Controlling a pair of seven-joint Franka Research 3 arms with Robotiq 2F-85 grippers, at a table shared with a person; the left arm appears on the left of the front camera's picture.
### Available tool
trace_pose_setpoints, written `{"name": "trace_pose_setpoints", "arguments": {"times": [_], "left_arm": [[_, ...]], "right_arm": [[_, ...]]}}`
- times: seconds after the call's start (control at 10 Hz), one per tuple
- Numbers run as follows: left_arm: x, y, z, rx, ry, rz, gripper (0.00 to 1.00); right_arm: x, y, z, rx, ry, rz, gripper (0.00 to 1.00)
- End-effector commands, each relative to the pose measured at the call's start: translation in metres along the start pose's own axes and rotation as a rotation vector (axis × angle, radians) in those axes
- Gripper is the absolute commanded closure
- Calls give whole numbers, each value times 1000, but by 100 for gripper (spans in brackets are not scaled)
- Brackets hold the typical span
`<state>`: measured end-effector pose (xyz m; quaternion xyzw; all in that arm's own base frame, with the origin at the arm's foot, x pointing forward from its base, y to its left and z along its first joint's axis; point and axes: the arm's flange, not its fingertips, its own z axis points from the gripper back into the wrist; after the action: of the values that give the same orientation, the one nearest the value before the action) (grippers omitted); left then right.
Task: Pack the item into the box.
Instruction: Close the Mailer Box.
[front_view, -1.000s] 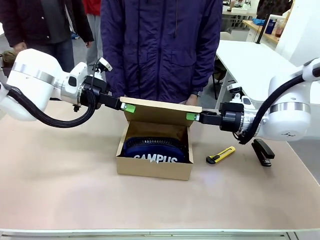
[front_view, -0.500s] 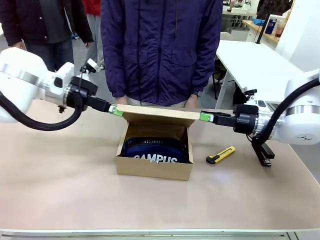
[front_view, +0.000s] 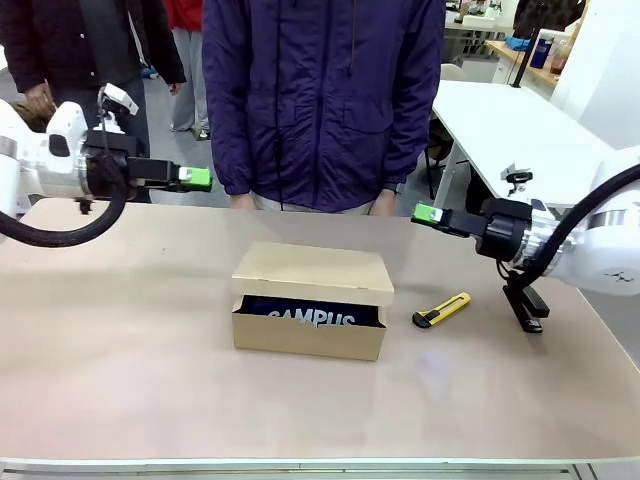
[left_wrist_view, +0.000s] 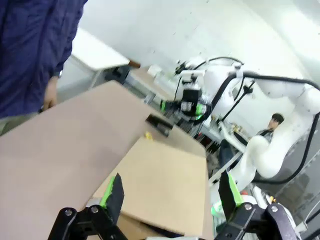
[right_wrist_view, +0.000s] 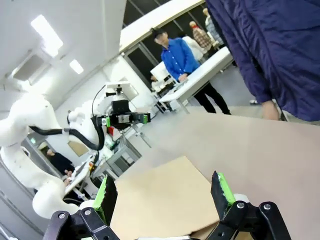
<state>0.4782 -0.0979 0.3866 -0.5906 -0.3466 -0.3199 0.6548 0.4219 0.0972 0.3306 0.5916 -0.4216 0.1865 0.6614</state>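
You had the pouch (front_view: 310, 317) inside the box (front_view: 310, 342) at the centre of the front view. Its white lettering showed through a gap under the lid (front_view: 315, 270), which lay flat over it but was not tucked in. Your left gripper (front_view: 198, 179) hung at the upper left and your right gripper (front_view: 428, 213) at mid right, above the yellow knife (front_view: 442, 310). Both had jaws apart, empty and well clear of the box. I judged packing done and closing the step in hand: the next move called for pressing the lid's front edge down evenly.
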Motion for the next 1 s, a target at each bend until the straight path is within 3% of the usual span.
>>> {"name": "trace_pose_setpoints", "arguments": {"times": [0.0, 0.3, 0.6, 0.9], "left_arm": [[-6, 12, -45, -63, 32, -24, 0], [-19, 17, -86, -45, 236, -2, 0], [-42, 15, -109, -3, 357, -15, 0], [-56, 8, -117, 103, 340, -91, 0]], "right_arm": [[-5, 14, -33, -24, 32, -4, 0], [-24, 13, -60, -38, 192, 85, 0], [-48, 8, -71, -53, 294, 169, 0], [-62, 10, -72, -112, 361, 247, 0]]}}
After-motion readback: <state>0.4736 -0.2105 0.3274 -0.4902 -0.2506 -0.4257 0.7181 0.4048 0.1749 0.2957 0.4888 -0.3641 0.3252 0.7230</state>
